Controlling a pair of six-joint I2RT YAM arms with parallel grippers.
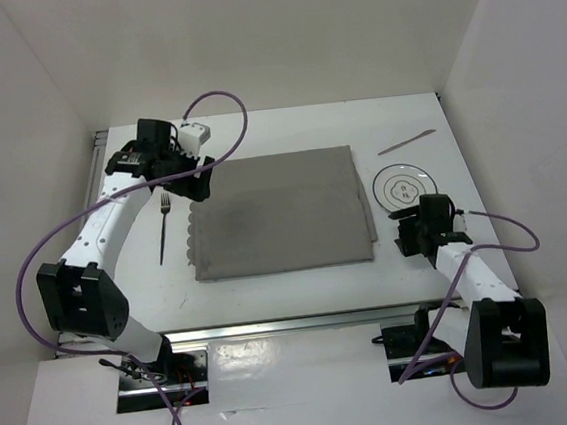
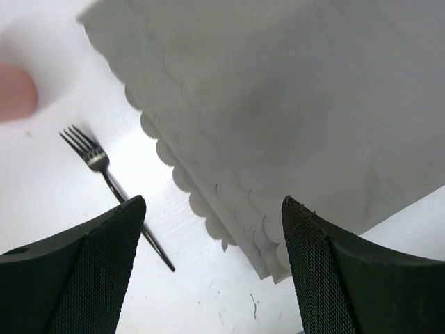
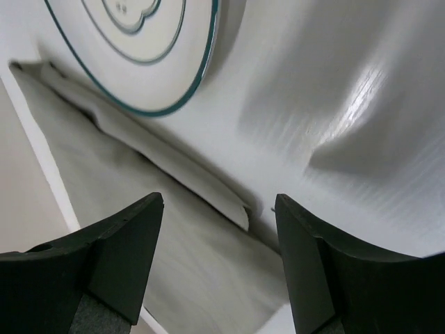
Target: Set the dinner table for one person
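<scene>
Top external view: table (image 1: 285, 122) carries the mat (image 1: 279, 213) centred, fork (image 1: 162, 224) just left. Plate (image 1: 401, 183) and thin utensil (image 1: 405, 141) lie right, seemingly unplaced. Left gripper (image 1: 196, 185) and right gripper (image 1: 409, 233) gape empty.

The back wall (image 1: 246, 35), left wall (image 1: 16, 148) and right wall (image 1: 535, 58) are all plain white. The light is bright.
</scene>
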